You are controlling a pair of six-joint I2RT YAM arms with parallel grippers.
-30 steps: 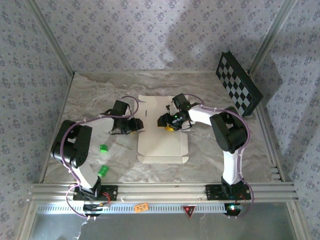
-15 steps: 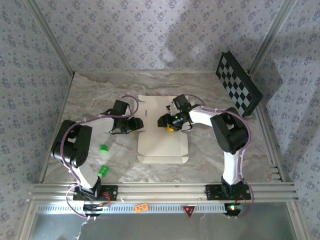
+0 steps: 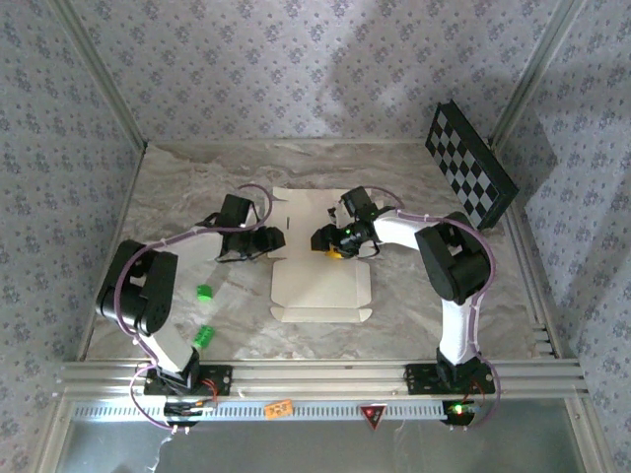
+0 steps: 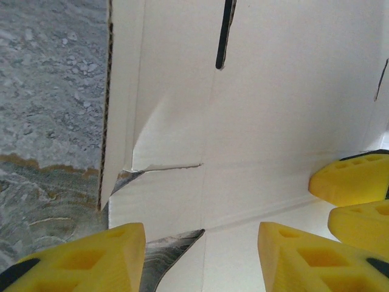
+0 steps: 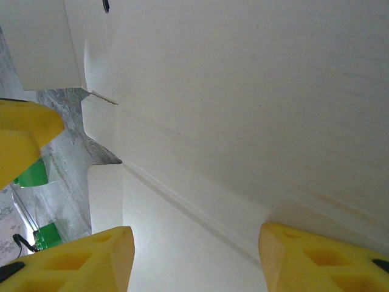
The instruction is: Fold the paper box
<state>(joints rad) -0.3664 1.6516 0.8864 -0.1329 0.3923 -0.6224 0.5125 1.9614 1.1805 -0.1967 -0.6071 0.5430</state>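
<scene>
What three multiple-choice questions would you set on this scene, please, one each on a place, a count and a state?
1. Where is the checkerboard panel? A) near left B) far right C) centre
2. How many small green blocks lie on the table? A) one B) two C) four
3. How is the paper box? A) flat, unfolded B) folded shut C) lifted off the table

Answers: B, it stands at the table's far right; B, two lie beside the left arm; A, it lies spread flat, cream side up.
</scene>
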